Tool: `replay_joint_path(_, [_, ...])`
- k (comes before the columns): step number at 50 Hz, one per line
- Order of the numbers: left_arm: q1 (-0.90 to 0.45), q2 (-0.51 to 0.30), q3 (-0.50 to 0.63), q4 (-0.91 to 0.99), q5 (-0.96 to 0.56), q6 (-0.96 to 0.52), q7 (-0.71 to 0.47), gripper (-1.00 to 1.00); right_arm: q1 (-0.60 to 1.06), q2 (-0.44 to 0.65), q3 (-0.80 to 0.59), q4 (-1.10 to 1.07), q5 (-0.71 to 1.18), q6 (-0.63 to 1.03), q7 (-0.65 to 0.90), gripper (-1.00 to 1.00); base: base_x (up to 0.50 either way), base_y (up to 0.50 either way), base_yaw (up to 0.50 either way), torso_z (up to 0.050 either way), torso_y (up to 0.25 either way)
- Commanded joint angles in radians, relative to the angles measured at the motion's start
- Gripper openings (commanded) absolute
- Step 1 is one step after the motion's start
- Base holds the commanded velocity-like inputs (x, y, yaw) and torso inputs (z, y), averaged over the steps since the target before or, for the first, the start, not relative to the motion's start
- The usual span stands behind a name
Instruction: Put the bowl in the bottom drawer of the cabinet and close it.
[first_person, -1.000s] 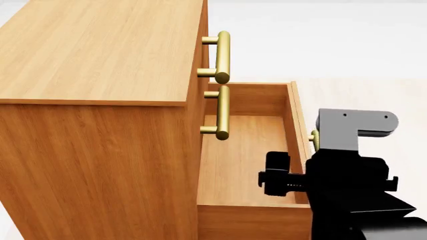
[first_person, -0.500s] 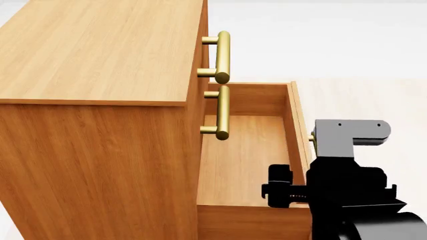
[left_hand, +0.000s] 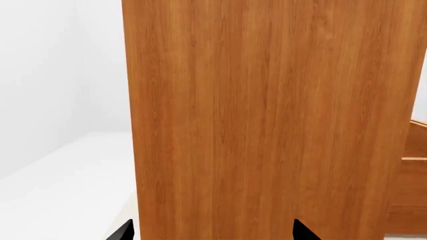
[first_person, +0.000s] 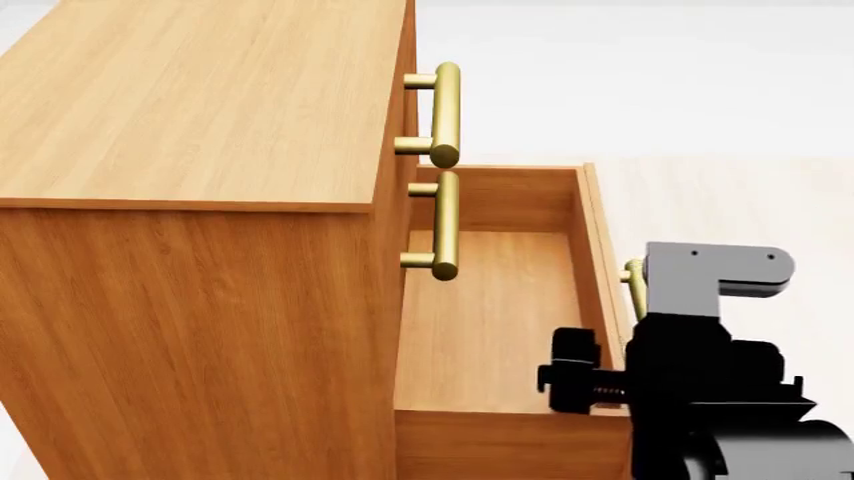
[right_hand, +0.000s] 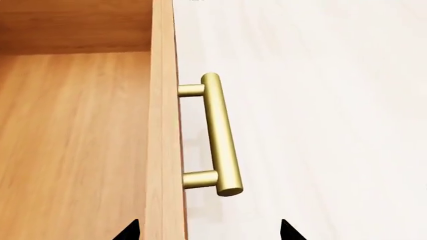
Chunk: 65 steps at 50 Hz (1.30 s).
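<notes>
The cabinet is my landmark. Its bottom drawer stands pulled well out from the cabinet's front, and the wooden floor I can see inside it is bare. Above the drawer, against the cabinet's front, the two upper handles stick out one over the other.

My right gripper hangs above the drawer's front panel, on the side far from the cabinet body. Its two dark fingertips sit wide apart at the edge of my right wrist view, one toward the drawer's front board and the other beyond the brass bar handle, so the jaws are spread open and hold nothing. I touch neither the handle nor the board as far as I can tell. From my head, the right arm's grey and black wrist covers most of that handle.

My left gripper faces the cabinet's plain side wall, close to it, fingertips likewise parted and empty.

I cannot see the bowl in any view.
</notes>
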Motion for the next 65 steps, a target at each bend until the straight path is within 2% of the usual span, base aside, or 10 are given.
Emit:
replay_joint_path(1, [-0.002,-0.003,0.005,-0.001,0.000,0.001,-0.005,1.00,-0.004,0.012,0.001,0.057,-0.047,-0.032,0.014,1.00,0.00,0.00,0.00,0.000,0.000])
replay_joint_path(65, [-0.005,-0.024,0.021,0.003,-0.012,0.003,-0.027,1.00,-0.016,0.062,0.011,0.139,-0.084,-0.124,0.050,1.00,0.00,0.00,0.00,0.000,0.000])
